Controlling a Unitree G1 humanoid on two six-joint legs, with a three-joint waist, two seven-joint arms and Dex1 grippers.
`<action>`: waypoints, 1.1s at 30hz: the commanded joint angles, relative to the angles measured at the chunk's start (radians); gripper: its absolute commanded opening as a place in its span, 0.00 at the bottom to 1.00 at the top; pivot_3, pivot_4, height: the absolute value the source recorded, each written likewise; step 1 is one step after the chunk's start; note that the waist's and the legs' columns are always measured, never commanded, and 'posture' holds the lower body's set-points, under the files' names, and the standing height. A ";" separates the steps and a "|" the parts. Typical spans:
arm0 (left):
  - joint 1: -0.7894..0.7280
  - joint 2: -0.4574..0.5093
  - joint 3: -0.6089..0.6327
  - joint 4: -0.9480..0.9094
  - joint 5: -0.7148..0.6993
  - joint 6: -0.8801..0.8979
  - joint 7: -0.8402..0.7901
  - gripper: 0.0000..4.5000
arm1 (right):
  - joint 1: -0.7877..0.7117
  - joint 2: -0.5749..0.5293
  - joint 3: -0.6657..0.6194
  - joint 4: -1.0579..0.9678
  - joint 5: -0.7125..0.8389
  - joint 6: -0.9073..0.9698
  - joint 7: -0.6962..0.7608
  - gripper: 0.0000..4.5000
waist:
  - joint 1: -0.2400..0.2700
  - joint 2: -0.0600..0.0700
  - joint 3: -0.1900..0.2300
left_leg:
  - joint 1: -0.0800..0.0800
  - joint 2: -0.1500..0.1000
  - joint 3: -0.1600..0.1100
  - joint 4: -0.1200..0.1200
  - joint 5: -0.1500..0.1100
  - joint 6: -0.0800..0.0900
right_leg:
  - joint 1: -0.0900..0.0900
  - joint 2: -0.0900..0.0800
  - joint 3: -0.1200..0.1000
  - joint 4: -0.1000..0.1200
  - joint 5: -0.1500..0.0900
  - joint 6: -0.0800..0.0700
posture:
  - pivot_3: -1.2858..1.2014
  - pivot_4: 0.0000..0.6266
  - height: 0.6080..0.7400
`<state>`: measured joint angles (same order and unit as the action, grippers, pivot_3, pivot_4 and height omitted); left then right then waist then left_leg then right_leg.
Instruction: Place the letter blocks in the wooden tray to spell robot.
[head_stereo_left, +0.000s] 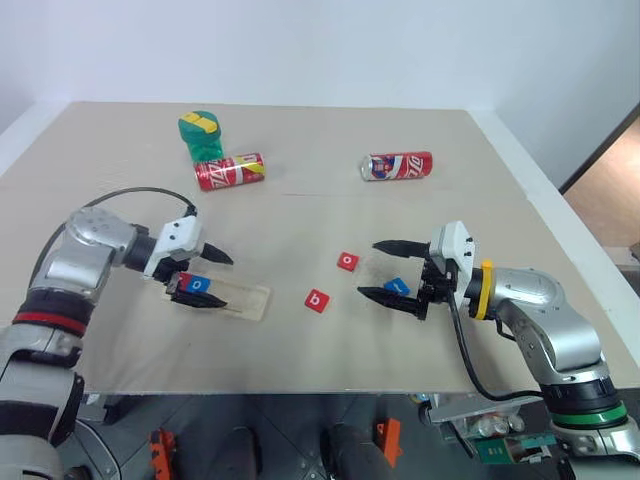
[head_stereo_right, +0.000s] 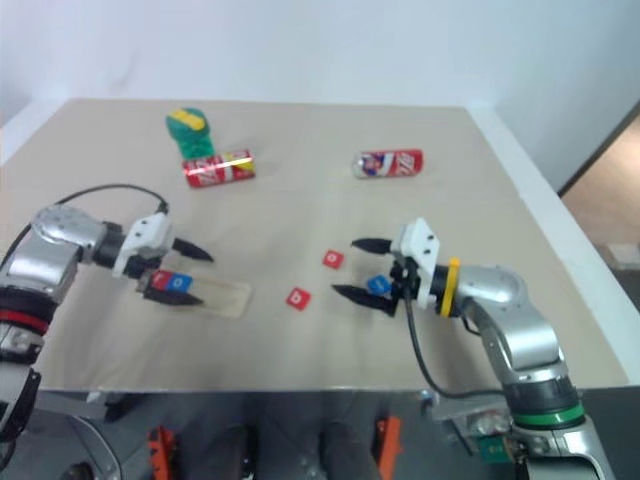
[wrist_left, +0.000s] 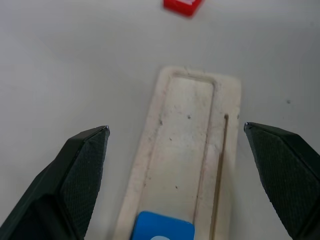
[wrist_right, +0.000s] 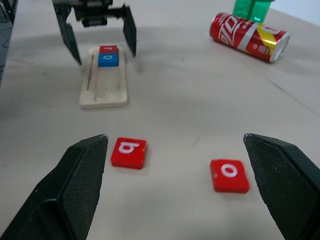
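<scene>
The wooden tray (head_stereo_left: 225, 297) lies in the lower left of the left eye view, on the pale table (head_stereo_left: 300, 150), with a red tile (head_stereo_left: 182, 281) and a blue o tile (head_stereo_left: 200, 284) side by side at its left end. The left gripper (head_stereo_left: 212, 279) hangs over that end, its two black fingers spread wide with nothing between them. In the lower middle lie a red b tile (head_stereo_left: 317, 300) and, up and to the right of it, a red o tile (head_stereo_left: 347, 261); a blue tile (head_stereo_left: 397, 286) sits between the wide-open, empty fingers of the right gripper (head_stereo_left: 377, 270), whose letter cannot be read. The left wrist view adds the tray's shallow slot up close, bare beyond the blue tile at the bottom edge, plus a thin groove running alongside the slot. The right wrist view shows the two red tiles in the foreground, the b reading upside down, with the tray and the other gripper in the upper left of that frame. In the upper part of the head views, two red soda cans (head_stereo_left: 229, 172) (head_stereo_left: 397, 166) lie on their sides, and a green object with yellow marks (head_stereo_left: 202, 134) stands just behind the left can. The table has a white rim, a plain white wall rises behind it, and brown floor shows at the right edge.
</scene>
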<state>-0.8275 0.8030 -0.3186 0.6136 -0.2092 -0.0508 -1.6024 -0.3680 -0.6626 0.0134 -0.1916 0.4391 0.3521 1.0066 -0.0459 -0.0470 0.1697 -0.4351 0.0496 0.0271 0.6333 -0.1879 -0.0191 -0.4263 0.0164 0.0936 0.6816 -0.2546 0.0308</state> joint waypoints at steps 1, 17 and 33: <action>-0.065 0.008 -0.082 0.060 -0.048 -0.072 -0.012 1.00 | 0.014 -0.006 -0.015 -0.044 0.001 -0.003 -0.009 1.00 | 0.001 0.000 0.000 | -0.001 0.000 0.000 0.001 0.000 0.000 | 0.000 0.000 0.000 0.000 0.000 0.000 | 0.52 0.24 1.00; -0.169 -0.118 -0.156 0.395 0.129 -0.283 -0.005 0.73 | 0.049 0.000 -0.001 -0.059 -0.023 -0.021 -0.030 1.00 | 0.005 0.002 -0.001 | 0.000 -0.001 -0.002 0.008 0.001 0.001 | 0.004 -0.001 -0.002 0.001 0.001 0.007 | 0.52 0.24 1.00; -0.117 -0.223 -0.102 0.073 0.248 0.131 0.096 0.71 | -0.008 0.029 0.036 0.027 -0.064 -0.069 -0.012 1.00 | 0.015 0.004 -0.002 | 0.005 -0.004 0.000 0.008 0.009 0.007 | 0.011 -0.005 0.000 0.001 0.005 0.004 | 0.52 0.24 1.00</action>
<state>-0.9619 0.6056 -0.3987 0.7504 0.0162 0.0113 -1.5327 -0.3517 -0.6365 0.0479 -0.1631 0.3826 0.3077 0.9853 -0.0306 -0.0433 0.1677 -0.4302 0.0451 0.0273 0.6416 -0.1792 -0.0117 -0.4152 0.0112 0.0937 0.6820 -0.2497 0.0358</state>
